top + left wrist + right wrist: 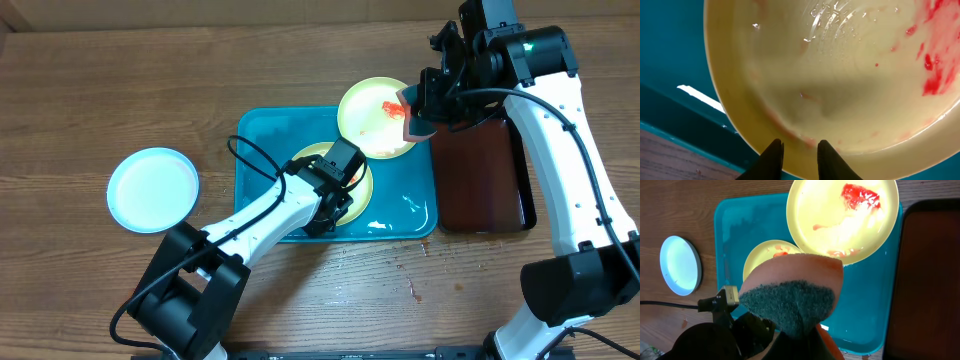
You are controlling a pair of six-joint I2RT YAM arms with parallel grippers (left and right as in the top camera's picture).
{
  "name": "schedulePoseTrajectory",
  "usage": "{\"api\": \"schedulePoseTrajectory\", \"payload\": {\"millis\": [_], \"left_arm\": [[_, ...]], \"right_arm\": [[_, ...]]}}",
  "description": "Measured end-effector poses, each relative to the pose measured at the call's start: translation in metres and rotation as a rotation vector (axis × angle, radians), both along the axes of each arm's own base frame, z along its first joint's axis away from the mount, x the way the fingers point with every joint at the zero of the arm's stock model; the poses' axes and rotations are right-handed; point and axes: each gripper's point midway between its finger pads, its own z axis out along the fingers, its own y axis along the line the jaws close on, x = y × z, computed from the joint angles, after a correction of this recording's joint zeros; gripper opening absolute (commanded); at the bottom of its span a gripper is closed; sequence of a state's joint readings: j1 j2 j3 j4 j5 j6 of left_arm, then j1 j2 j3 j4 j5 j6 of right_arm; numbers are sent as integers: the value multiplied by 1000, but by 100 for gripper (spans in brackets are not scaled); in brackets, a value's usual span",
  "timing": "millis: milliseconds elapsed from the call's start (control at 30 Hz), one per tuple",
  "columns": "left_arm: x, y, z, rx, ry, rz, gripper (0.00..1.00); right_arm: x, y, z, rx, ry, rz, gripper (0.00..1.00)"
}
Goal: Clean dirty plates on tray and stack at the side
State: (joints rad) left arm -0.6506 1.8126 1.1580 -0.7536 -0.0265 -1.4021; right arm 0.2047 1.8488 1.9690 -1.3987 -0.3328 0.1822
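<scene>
While my left gripper (pixel 799 152) hangs low over a yellow-green plate (pixel 840 75) lying in the teal tray (pixel 262 130), its fingertips (pixel 774 150) stand slightly apart with only the plate's rim showing through the gap, so it grips nothing; from overhead my own arm covers most of that plate. My right gripper (pixel 413 118) is clamped on a sponge (pixel 790 295), which hides its fingers in the wrist view, above the red-smeared second plate (pixel 372 118) at the tray's corner beside the dark reddish tray (pixel 480 170); whether that plate rides on the rim I cannot tell; the blue-rimmed plate (pixel 153 188) sits on the table, apart, to the tray's left.
</scene>
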Motion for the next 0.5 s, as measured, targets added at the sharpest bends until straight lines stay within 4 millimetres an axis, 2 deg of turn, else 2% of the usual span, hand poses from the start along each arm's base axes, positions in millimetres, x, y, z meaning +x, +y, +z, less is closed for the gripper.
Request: {"api": "schedulePoseTrajectory", "payload": {"millis": [233, 300, 500], "left_arm": [[-4, -2, -11, -8, 30, 10, 21], [-4, -3, -12, -13, 36, 9, 15], [1, -5, -12, -31, 22, 13, 10]], "right_arm": [[0, 0, 0, 0, 0, 0, 4], [0, 0, 0, 0, 0, 0, 4], [0, 0, 0, 0, 0, 0, 4]]}}
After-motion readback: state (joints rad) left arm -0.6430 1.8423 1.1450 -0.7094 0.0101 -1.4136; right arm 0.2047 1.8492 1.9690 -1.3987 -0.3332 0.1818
